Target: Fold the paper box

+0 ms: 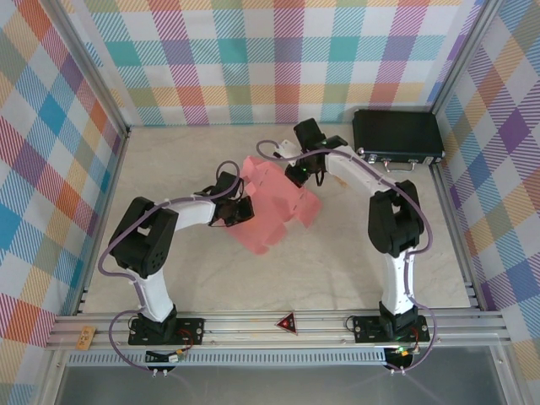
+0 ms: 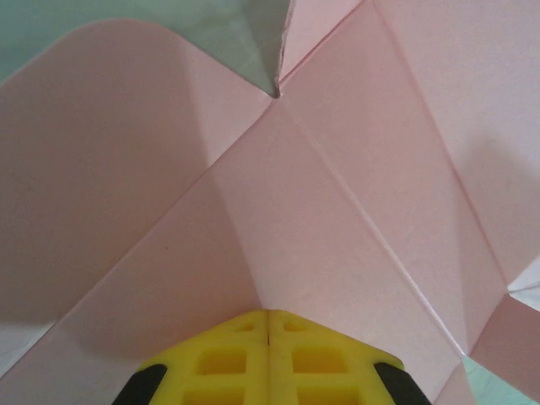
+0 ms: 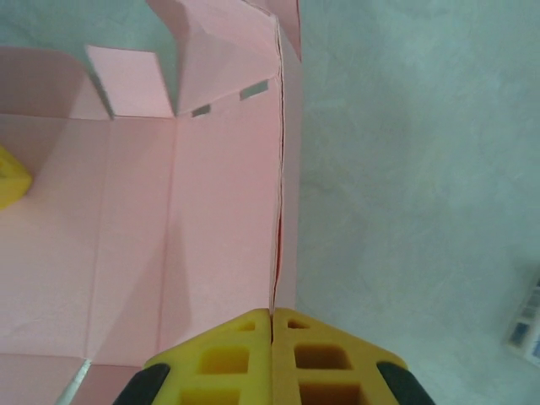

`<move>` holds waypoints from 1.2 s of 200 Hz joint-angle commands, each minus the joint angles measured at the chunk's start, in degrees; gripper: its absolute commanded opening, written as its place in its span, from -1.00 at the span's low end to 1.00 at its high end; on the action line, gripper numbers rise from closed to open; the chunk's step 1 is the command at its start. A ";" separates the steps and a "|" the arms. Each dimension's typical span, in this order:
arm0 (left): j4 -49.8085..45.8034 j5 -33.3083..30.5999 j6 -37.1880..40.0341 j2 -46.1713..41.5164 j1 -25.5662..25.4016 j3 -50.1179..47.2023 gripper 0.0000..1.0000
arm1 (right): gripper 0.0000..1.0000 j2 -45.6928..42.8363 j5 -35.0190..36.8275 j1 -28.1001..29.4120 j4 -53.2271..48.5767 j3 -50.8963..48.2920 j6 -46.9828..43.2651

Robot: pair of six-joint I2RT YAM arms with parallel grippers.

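Note:
The paper box (image 1: 274, 202) is a salmon-pink creased sheet lying partly folded in the middle of the table, with flaps standing up. My left gripper (image 1: 240, 211) is at its left edge. In the left wrist view the yellow fingertips (image 2: 268, 314) are shut, and the edge of a shadow on the pink sheet (image 2: 337, 169) runs into the seam between them. My right gripper (image 1: 302, 173) is at the sheet's far right side. In the right wrist view it (image 3: 272, 314) is shut on a doubled upright wall of the box (image 3: 211, 211), whose edge runs straight away from the tips.
A black hard case (image 1: 398, 137) stands at the back right, close behind the right arm. Checked walls close in the table on three sides. A red triangle marker (image 1: 287, 321) sits on the front rail. Bare tabletop (image 3: 405, 169) lies right of the box.

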 commanded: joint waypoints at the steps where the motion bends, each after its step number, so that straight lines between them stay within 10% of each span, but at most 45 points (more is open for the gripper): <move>1: 1.60 1.54 -2.68 3.85 -0.21 0.27 -1.00 | -1.00 -3.48 2.34 1.77 7.75 -3.53 -5.79; 70: 0.45 4.11 -3.18 0.88 -0.12 2.34 -1.00 | -1.00 -7.30 10.09 4.75 19.57 -11.79 -13.67; 146: -4.89 -2.79 -0.44 -11.11 1.10 -5.16 -0.58 | -1.00 -7.97 13.26 5.87 27.44 -15.59 -18.74; 240: -0.54 -0.30 -1.95 -8.21 1.37 -10.32 -1.00 | -1.00 -8.76 13.52 8.47 35.96 -20.62 -23.40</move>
